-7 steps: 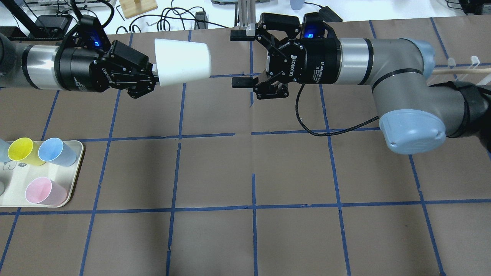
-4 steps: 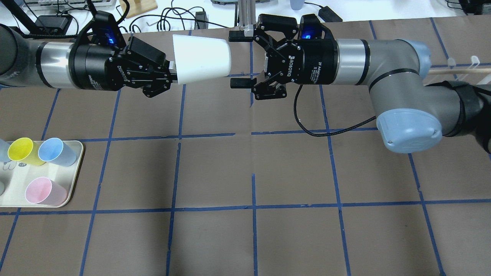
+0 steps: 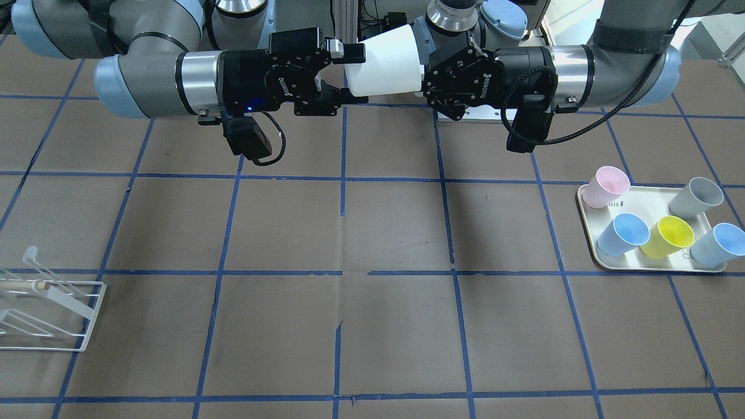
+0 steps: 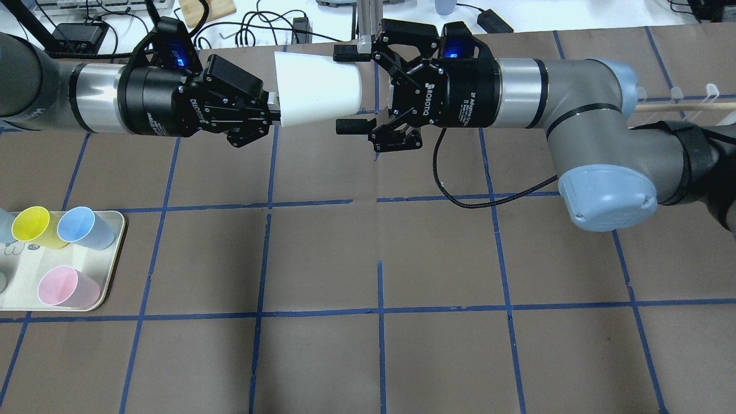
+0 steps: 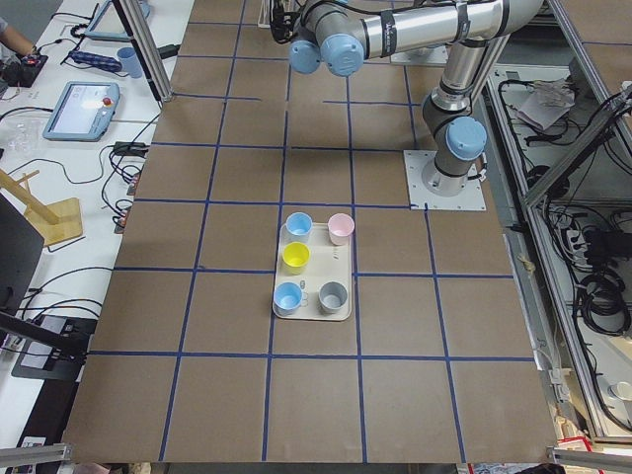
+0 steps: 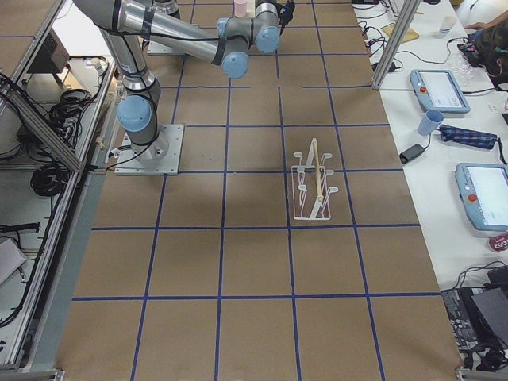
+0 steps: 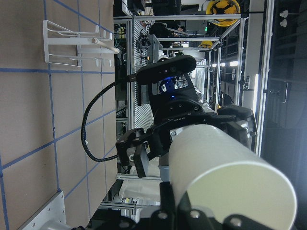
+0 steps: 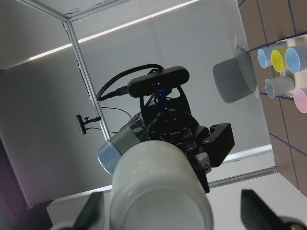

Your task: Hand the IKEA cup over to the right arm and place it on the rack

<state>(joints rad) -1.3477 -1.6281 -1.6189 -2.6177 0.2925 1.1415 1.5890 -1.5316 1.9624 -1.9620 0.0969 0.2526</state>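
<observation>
The white IKEA cup (image 4: 316,95) lies sideways in the air, held by its wide rim in my shut left gripper (image 4: 275,113). Its narrow base points at my right gripper (image 4: 347,90), which is open. The base sits between the two right fingertips (image 4: 344,54), and I see no contact. The front view shows the same: the cup (image 3: 384,61) sits between the right gripper (image 3: 350,75) and the left gripper (image 3: 428,81). The cup shows in the left wrist view (image 7: 225,177) and the right wrist view (image 8: 158,187). The white wire rack (image 3: 52,308) stands on the table by the right arm, and also shows in the right-side view (image 6: 313,190).
A beige tray (image 3: 585,201) on the left arm's side holds a pink cup (image 3: 606,186), a grey cup (image 3: 695,196), a yellow cup (image 3: 668,235) and two blue cups. A black cable (image 4: 489,195) hangs under the right wrist. Brown paper with blue tape lines covers the table.
My left arm has carried the cup to the right, and the right gripper has moved slightly left. The cup's base now sits between the open right fingers.
</observation>
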